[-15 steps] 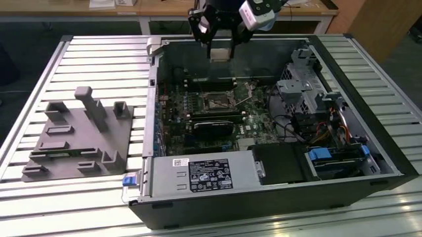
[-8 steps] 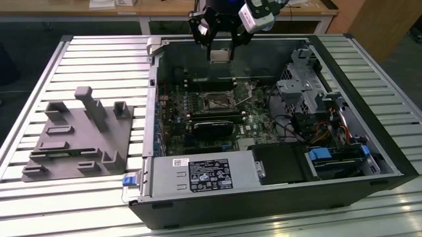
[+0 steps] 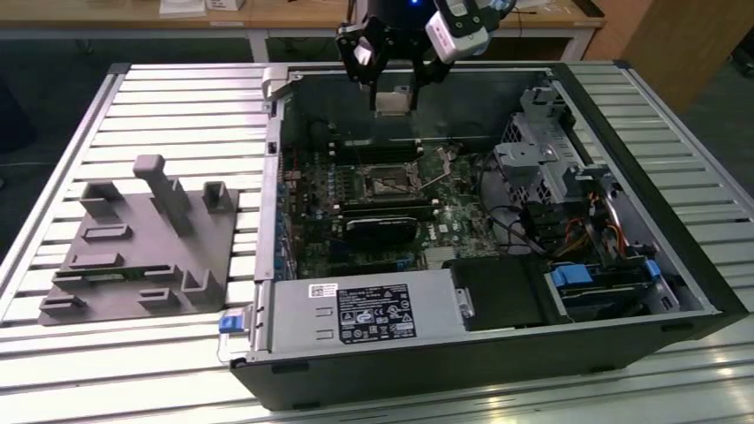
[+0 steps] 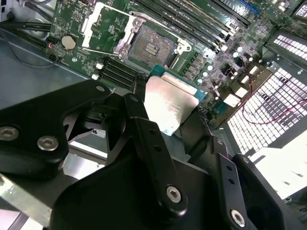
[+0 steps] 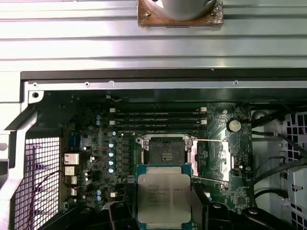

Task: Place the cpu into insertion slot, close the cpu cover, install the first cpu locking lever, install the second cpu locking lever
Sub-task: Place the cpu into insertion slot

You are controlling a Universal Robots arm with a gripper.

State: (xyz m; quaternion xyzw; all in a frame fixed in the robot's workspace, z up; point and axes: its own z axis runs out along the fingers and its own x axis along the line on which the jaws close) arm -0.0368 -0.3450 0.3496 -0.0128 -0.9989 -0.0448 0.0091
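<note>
The gripper (image 3: 393,92) is closed wide on the chip (image 5: 164,199) and pinches it by 2 opposite edges, with the silver face turned toward the first wrist camera. It hangs above the open computer case (image 3: 659,265), well apart from the green board (image 3: 454,190). The socket (image 4: 152,47) lies open, its dark centre bare, and the metal cover (image 4: 106,25) is folded back beside it. I judge the step in hand is bringing the chip to the socket. To do it well, hold the chip level, with its edges parallel to the socket rim, and lower it straight without sliding, because the contacts inside probably bend easily. The path should also avoid the cover and the thin levers (image 5: 213,140).
</note>
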